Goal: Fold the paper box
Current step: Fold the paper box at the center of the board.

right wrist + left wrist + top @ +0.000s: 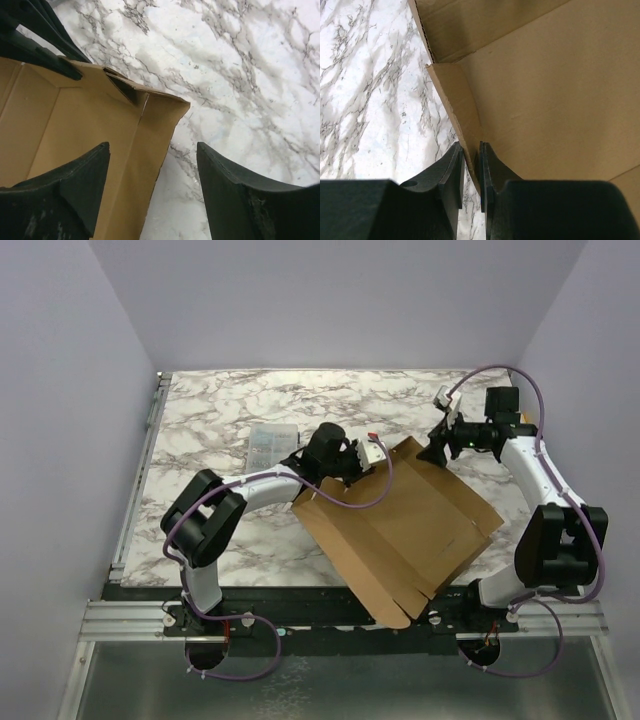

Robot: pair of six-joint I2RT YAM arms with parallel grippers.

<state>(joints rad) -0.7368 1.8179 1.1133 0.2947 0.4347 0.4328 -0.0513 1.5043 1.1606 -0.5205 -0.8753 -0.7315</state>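
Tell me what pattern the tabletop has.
White marble with grey veins; the tabletop shows best in the right wrist view.

No legible txt, labels, nos.

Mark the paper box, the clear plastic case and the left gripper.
paper box (400, 530), top view, middle of the brown panel.
clear plastic case (272, 445), top view, centre of its top.
left gripper (471, 150), left wrist view, between fingertips pinching a box flap.

The paper box (545, 125) runs past the top and right edges of the left wrist view. Left of the box, what lies in the clear case (272, 445) is too small to tell.
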